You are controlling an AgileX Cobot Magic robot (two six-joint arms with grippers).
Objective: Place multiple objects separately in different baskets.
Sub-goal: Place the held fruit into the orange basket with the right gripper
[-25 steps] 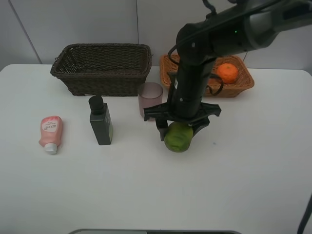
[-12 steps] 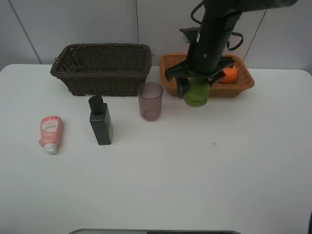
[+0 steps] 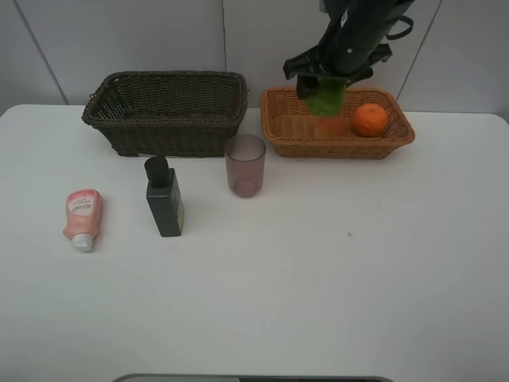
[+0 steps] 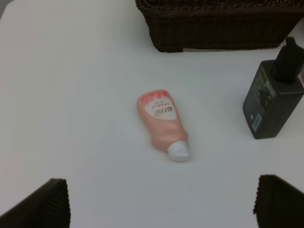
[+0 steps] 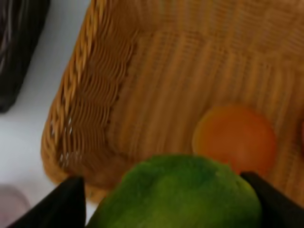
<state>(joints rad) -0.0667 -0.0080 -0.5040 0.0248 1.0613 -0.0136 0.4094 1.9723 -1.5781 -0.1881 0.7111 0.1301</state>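
since a second ago the right fingers have carried the green fruit off the middle of the desk up toward 1 o'clock; nothing else has shifted. the fruit now hangs clamped between those fingers above the orange-tan basket, over its 10 o'clock end and not yet set down. the orange already lies inside that basket toward 3 o'clock. a reddish patch beneath the fruit may be a peach, cannot tell. the dark brown basket, at 11 o'clock on the desk, shows nothing inside from this angle. left to sort, by my reckoning: the purple cup standing just in front of the gap between the baskets, the pump bottle upright at 9 o'clock of the cup, and the pink tube lying flat further out at 9 o'clock, cap toward 6. so roughly a third done, with one drop pending. left fingers spread wide and empty, hanging above the tube. writing: the tube has a white label with small characters, not legible; the bottle has a pale printed panel, also unreadable.
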